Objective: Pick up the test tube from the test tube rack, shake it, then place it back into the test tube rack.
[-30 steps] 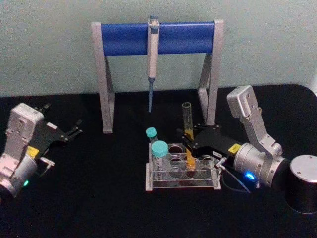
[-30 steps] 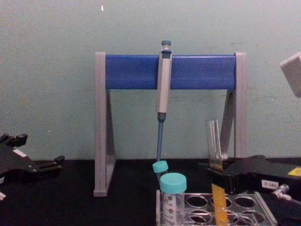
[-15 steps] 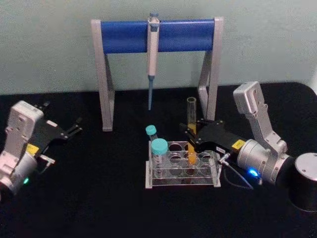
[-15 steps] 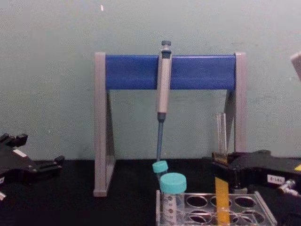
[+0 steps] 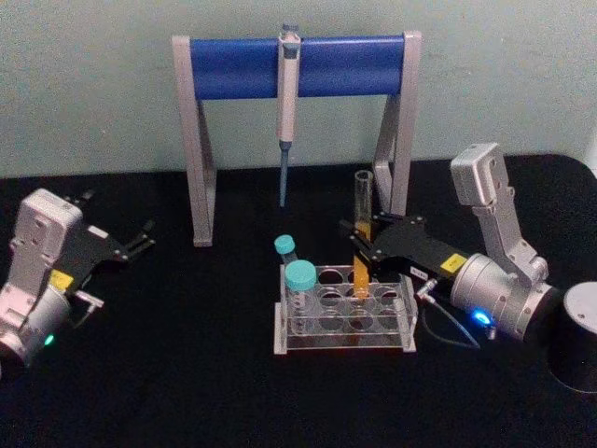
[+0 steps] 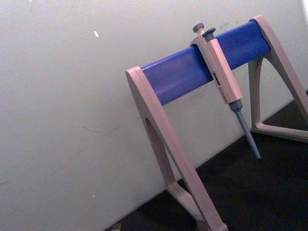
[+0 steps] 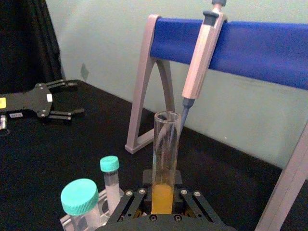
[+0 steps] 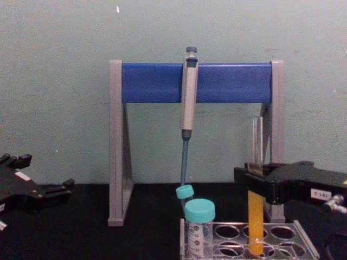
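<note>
Glass with orange-yellow liquid in its lower half, the test tube (image 5: pixel 361 201) stands upright in the right gripper (image 5: pixel 359 250). The jaws are clenched on it near the top of the liquid.

A second ago the tube leaned to one side and sat deeper in the test tube rack (image 5: pixel 336 338). Half a second ago it had been straightened. Now it is plainly higher, with its open mouth level with the upper part of the right leg of the pipette stand (image 5: pixel 233 70) behind it. The chest view shows its rounded foot (image 8: pixel 255 250) still below the rack's top plate, in a hole right of the rack's middle.

By this reading the lift-out is under way but not finished, and the shake and the return are still to come. The pull probably needs to stay vertical until the foot clears the hole, or the glass may catch the rim and drag the light rack along. The two teal-capped tubes (image 5: pixel 300 276) stand at the rack's left end, well clear. Because the tube has no cap, hard shaking could throw liquid out.

Over the left side of the black worktop (image 5: pixel 187 373), the left gripper (image 5: pixel 145 239) is parked as before. Its jaws are released and hold nothing.
</note>
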Action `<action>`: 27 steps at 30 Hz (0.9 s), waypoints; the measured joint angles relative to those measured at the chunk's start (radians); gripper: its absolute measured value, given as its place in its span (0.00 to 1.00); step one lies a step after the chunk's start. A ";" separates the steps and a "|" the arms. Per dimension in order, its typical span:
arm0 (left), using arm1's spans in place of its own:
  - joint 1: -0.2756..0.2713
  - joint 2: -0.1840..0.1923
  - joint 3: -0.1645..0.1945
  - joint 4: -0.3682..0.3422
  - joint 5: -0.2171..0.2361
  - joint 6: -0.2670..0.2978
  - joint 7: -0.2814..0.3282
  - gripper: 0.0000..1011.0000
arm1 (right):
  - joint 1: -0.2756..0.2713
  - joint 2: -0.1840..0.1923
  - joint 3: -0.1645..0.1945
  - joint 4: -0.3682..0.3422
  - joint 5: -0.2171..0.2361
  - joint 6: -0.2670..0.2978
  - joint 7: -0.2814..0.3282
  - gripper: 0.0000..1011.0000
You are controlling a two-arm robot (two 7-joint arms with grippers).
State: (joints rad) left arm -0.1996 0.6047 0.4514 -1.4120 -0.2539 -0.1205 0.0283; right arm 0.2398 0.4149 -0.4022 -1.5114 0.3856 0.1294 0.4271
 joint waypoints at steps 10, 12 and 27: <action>0.000 0.000 0.000 0.000 0.000 0.000 0.000 0.99 | 0.006 0.004 0.006 -0.014 0.012 -0.018 0.005 0.23; 0.000 0.000 0.000 0.000 0.000 0.000 0.000 0.99 | 0.006 0.005 0.007 -0.016 0.014 -0.022 0.006 0.23; 0.000 0.000 0.000 0.000 0.000 0.000 0.000 0.99 | -0.001 0.025 0.012 -0.060 0.012 -0.072 0.011 0.23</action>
State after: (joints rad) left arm -0.1995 0.6047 0.4514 -1.4120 -0.2539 -0.1205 0.0283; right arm 0.2391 0.4395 -0.3898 -1.5712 0.3972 0.0578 0.4384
